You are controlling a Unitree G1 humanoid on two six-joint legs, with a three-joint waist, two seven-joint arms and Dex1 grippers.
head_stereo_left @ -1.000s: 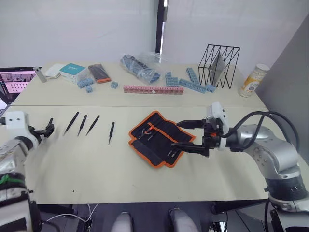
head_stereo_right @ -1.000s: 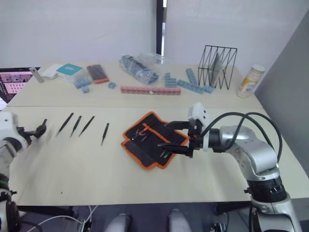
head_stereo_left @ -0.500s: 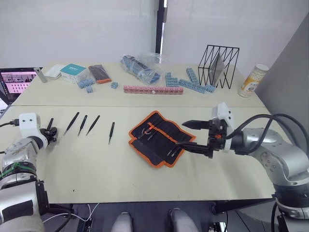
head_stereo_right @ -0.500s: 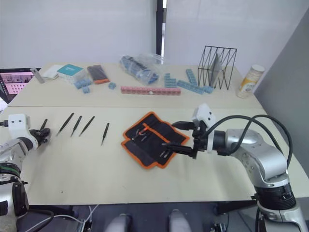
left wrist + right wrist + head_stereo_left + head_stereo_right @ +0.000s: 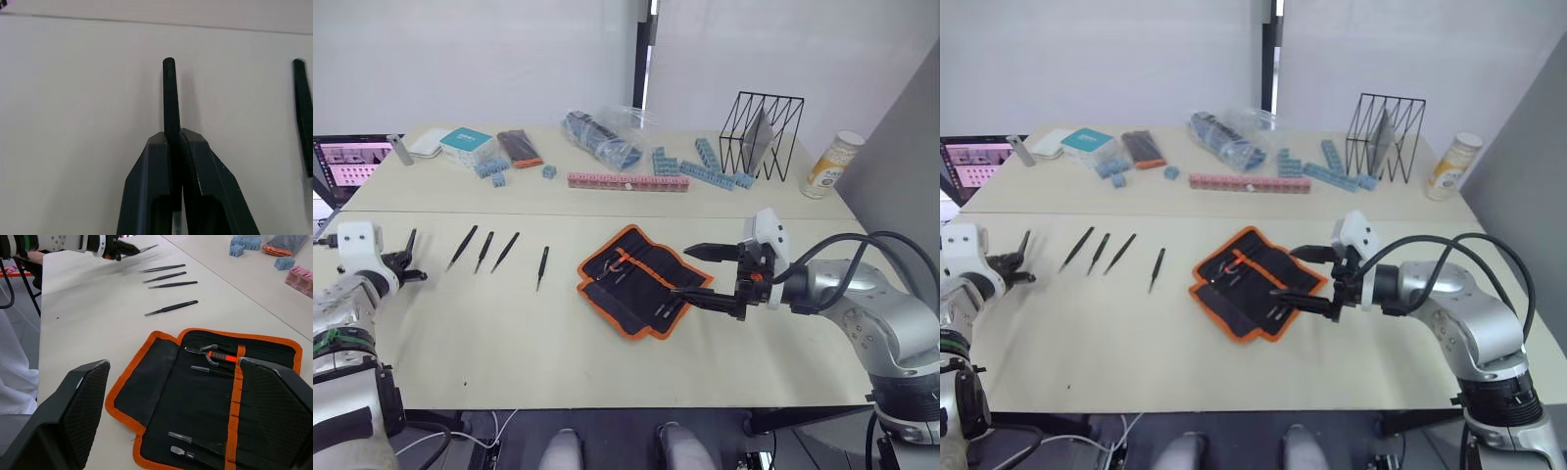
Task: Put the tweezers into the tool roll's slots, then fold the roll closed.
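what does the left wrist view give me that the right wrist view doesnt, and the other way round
Left wrist view: the grip up close, the left gripper shut on the held tweezer. Right wrist view: the tool roll lying open with tools tucked inside, and the full row of four loose tweezers. Shared: the held tweezer, that gripper, one loose neighbour, the table.

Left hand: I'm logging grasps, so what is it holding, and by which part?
The left hand is shut on one tweezer, pinched partway along its shaft, one end sticking out past the fingertips.
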